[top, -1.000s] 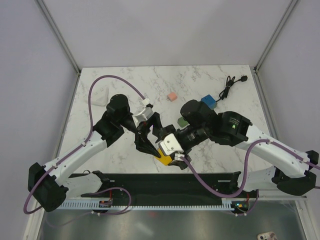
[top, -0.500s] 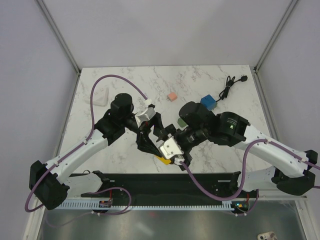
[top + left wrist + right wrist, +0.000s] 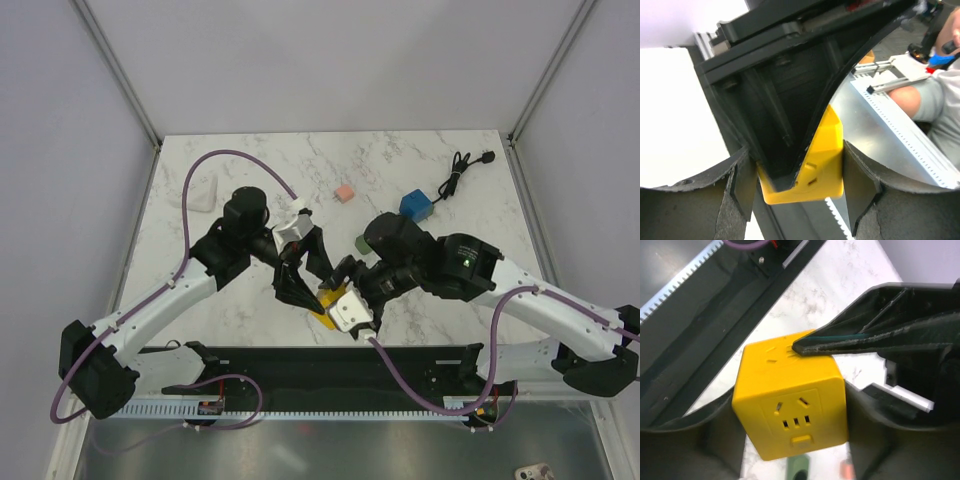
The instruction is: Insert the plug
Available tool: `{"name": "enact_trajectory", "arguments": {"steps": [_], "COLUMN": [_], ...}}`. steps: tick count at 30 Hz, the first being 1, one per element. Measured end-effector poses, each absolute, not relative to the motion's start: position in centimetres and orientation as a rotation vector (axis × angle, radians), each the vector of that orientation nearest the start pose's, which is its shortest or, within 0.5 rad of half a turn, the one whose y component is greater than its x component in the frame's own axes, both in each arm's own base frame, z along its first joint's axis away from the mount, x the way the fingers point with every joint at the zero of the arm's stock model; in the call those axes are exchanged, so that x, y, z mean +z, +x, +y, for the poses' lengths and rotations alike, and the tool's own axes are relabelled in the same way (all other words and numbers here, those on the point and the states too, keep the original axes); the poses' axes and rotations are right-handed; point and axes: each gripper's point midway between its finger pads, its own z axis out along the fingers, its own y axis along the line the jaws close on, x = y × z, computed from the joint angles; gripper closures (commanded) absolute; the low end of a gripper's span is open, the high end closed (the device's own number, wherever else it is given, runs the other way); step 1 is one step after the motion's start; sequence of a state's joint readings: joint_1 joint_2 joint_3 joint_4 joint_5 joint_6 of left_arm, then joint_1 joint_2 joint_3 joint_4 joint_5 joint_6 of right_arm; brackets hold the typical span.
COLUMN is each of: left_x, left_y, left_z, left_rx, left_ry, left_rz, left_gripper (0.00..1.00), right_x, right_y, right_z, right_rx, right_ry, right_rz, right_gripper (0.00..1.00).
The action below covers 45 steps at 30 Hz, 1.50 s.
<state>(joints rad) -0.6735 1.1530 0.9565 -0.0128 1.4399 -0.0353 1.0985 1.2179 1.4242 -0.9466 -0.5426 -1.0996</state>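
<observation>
A yellow socket cube [image 3: 324,301] hangs well above the table's front middle, held from two sides. My left gripper [image 3: 312,289] is shut on it; in the left wrist view its pads press the cube [image 3: 826,159] on both flanks. My right gripper [image 3: 792,426] is closing on the same cube [image 3: 790,400], whose socket face looks at that camera. One left finger [image 3: 850,342] lies across the cube's top. The black plug [image 3: 487,157] lies at the back right, its cord [image 3: 452,178] running to a blue cube [image 3: 416,205].
A green cube [image 3: 364,243] sits just behind the right arm and a pink cube [image 3: 344,193] farther back. A white block [image 3: 203,192] lies at the back left. The black rail [image 3: 330,365] borders the near table edge.
The right gripper has turned and shifted slightly down and right at the yellow cube and narrowed its jaws against it. The left gripper has kept its hold and shifted slightly right.
</observation>
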Motion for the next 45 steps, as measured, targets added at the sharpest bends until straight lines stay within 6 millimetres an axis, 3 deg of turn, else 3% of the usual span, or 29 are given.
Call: {"name": "enact_trajectory", "arguments": {"steps": [1, 3, 5, 6, 12, 15, 19, 23, 28, 30, 33, 36, 40, 45], "left_x": [30.5, 30.2, 30.1, 30.2, 30.8, 31.2, 33.1, 34.7, 35.2, 35.0, 34.3, 32.9, 29.7, 25.7], "left_y": [8.6, 8.4, 8.7, 8.8, 9.0, 9.4, 11.0, 14.1, 17.1, 19.1, 24.4, 30.8, 38.1, 42.1], "left_z": [-29.2, -29.1, -29.3, -29.3, -29.5, -29.8, -30.3, -29.9, -28.9, -29.1, -28.5, -25.8, -19.5, -10.2], "left_rx": [-1.748, -1.782, -1.787, -1.791, -1.819, -1.832, -1.786, -1.735, -1.666, -1.591, -1.406, -1.184, -0.851, -0.558], "left_ry": [1.560, 1.566, 1.559, 1.558, 1.567, 1.571, 1.560, 1.496, 1.395, 1.304, 1.044, 0.675, 0.170, -0.343], "left_rz": [1.152, 1.171, 1.193, 1.197, 1.198, 1.197, 1.163, 1.194, 1.271, 1.348, 1.536, 1.752, 1.963, 2.053], "left_gripper": [0.81, 0.58, 0.48, 0.37, 0.32, 0.16, 0.12, 0.12, 0.14, 0.15, 0.23, 0.37, 0.28, 0.30], "right_x": [29.1, 29.1, 28.9, 29.0, 29.5, 29.8, 28.8, 27.9, 27.7, 27.7, 27.4, 26.5, 25.3, 25.4], "right_y": [9.5, 9.1, 9.2, 9.3, 9.5, 9.7, 10.2, 10.3, 10.4, 11.0, 12.7, 14.8, 17.3, 18.4], "right_z": [31.5, 31.8, 31.7, 31.7, 31.6, 31.7, 31.9, 31.0, 29.8, 29.6, 29.7, 29.8, 29.4, 29.0], "right_rx": [0.615, 0.620, 0.612, 0.609, 0.615, 0.618, 0.630, 0.630, 0.640, 0.638, 0.618, 0.574, 0.500, 0.516], "right_ry": [-2.125, -2.123, -2.115, -2.109, -2.075, -2.045, -2.007, -1.972, -1.862, -1.782, -1.619, -1.431, -1.151, -0.870], "right_rz": [0.754, 0.714, 0.726, 0.730, 0.769, 0.806, 0.874, 0.959, 1.105, 1.203, 1.406, 1.615, 1.844, 1.969], "right_gripper": [0.63, 0.82, 0.92, 1.00, 1.00, 1.00, 1.00, 1.00, 1.00, 1.00, 1.00, 1.00, 1.00, 1.00]}}
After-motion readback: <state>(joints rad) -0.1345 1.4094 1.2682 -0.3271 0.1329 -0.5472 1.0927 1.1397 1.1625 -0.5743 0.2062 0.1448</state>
